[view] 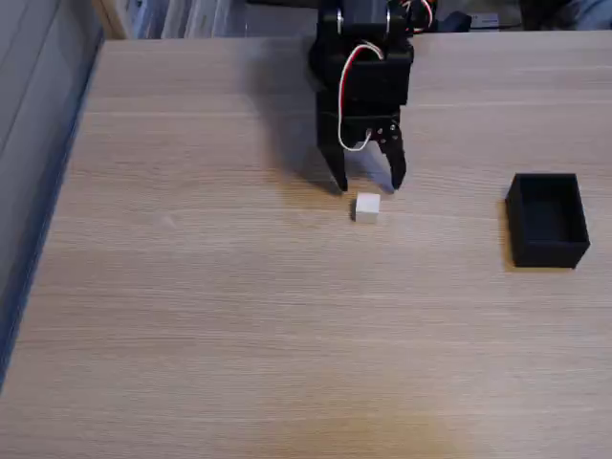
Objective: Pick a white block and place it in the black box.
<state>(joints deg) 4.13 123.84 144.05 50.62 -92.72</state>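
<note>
Mid-table – white block (367, 207), parted gripper (369, 185) just behind

the arm (368, 57) is matte black throughout, built of blocky, squared housings stacked one on another. the gripper (368, 185) ends in two tapered black fingers (337, 172) that narrow to blunt, slightly curved tips. a white cable (346, 96) loops over the front of the body, and thin red wires (368, 48) run beside it near the top. more red and white wiring bunches at the upper right of the arm. small pale dots, seemingly screws (382, 129), sit on the lower housing just above the fingers.
</note>
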